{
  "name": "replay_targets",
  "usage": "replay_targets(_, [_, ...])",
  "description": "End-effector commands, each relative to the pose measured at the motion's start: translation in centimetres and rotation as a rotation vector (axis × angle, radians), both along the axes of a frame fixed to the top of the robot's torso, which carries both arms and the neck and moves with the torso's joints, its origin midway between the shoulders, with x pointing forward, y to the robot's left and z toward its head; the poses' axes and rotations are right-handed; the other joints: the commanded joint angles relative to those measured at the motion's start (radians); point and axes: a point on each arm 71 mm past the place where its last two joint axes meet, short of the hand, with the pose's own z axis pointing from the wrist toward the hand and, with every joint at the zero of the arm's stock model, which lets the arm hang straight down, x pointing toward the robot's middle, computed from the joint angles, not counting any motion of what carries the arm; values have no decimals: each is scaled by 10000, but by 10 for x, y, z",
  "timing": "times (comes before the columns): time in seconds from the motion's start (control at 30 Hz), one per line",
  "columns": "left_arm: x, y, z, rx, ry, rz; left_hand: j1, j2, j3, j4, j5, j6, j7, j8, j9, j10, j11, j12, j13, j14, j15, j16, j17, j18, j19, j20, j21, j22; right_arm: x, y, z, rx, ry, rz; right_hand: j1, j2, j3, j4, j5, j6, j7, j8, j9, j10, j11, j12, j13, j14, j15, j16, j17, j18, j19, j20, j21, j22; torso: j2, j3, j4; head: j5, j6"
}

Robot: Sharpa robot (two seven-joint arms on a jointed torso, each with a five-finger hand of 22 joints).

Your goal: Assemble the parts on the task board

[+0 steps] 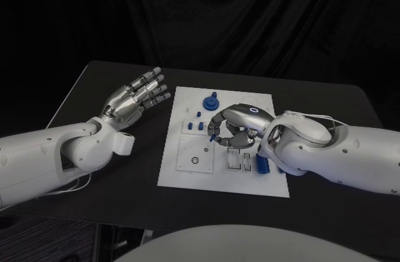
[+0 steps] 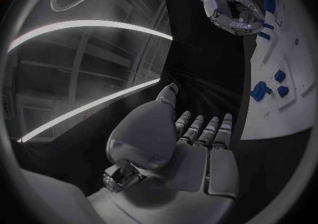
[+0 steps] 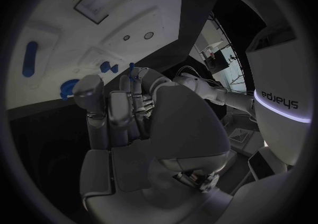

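Head view: white task board [image 1: 188, 178] lies mid-desk on the black desk [image 1: 100, 88], long side running from the near edge toward the far edge.

Left hand [image 1: 133, 99] is off the board, hovering over bare desk just beside the board's far-left corner. Palm turned sideways, fingers straight and slightly spread, holding nothing. Left wrist view agrees: left hand [image 2: 192, 149] flat and empty, fingers [image 2: 211, 131] extended, board edge beside it.

Right hand [image 1: 237, 126] is over the middle of the board, fingers curled down and inward. Cannot tell from the head view whether anything is pinched; fingertips sit well above the board surface near the centre. Right wrist view: right hand [image 3: 132, 112] has fingers [image 3: 116, 104] bunched together, a small blue bit [image 3: 135, 74] shows at the fingertips, but whether it is gripped or just behind them I cannot tell. Left wrist view also catches the right hand [image 2: 232, 9] curled above the board.

Parts:
- blue round part with knob [image 1: 211, 102] near the board's far edge, centre.
- small blue pieces [image 1: 195, 125] just left of the right hand, toward the board's left side.
- long blue piece [image 1: 263, 165] near the board's right edge, partly under the right forearm.
- two upright slotted holders [image 1: 239, 159] on the board near that piece, on the near side of the right hand.
- small black ring [image 1: 194, 160] on a square raised plate [image 1: 193, 155] in the board's near-left area.
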Motion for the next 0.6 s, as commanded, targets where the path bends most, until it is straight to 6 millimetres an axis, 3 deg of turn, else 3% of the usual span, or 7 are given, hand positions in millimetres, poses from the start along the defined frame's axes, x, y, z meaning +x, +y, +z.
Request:
replay_targets(0.03, [-1,0,6,-570,-690,109,6,71,-1,-74,61,4,87,-21,16,14,51,36,10,14,70,39,11,-104,71,-20,39,8,-1,6,-7,-277,-23,399,30,-25,-12,-64,-80,65,-11,35,14,104,-5,-58,-17,78,17,62,23,-128,94,4,47,1075,-10,-9,20,34,-2])
replay_targets(0.1, [-1,0,6,-570,-683,101,6,71,-1,-74,61,4,87,-21,16,14,51,36,10,14,70,39,11,-104,71,-20,39,8,-1,11,-11,-301,-80,491,44,-31,-20,-77,-205,156,-31,49,20,175,-24,-96,-33,128,4,150,134,-146,135,-5,172,1100,-3,-7,-4,59,-2])
replay_targets(0.27, [0,-2,5,-575,-662,67,3,71,3,-78,60,2,88,-21,16,14,53,33,9,14,70,40,11,-107,75,-20,40,10,0,17,-21,-427,-106,610,95,-46,-6,-122,-236,220,-45,44,17,246,-43,-131,-48,179,-11,243,248,-162,173,-17,287,1124,-6,-12,17,70,-2])
replay_targets(0.6, [0,-3,3,-565,-610,41,-2,74,10,-83,59,4,91,-21,16,14,54,33,9,11,70,37,10,-111,79,-20,42,10,2,18,-33,-708,-103,567,121,-52,2,-144,-268,259,-50,35,12,293,-52,-154,-57,193,-19,272,277,-167,187,-25,330,1131,4,-1,-2,132,-2])
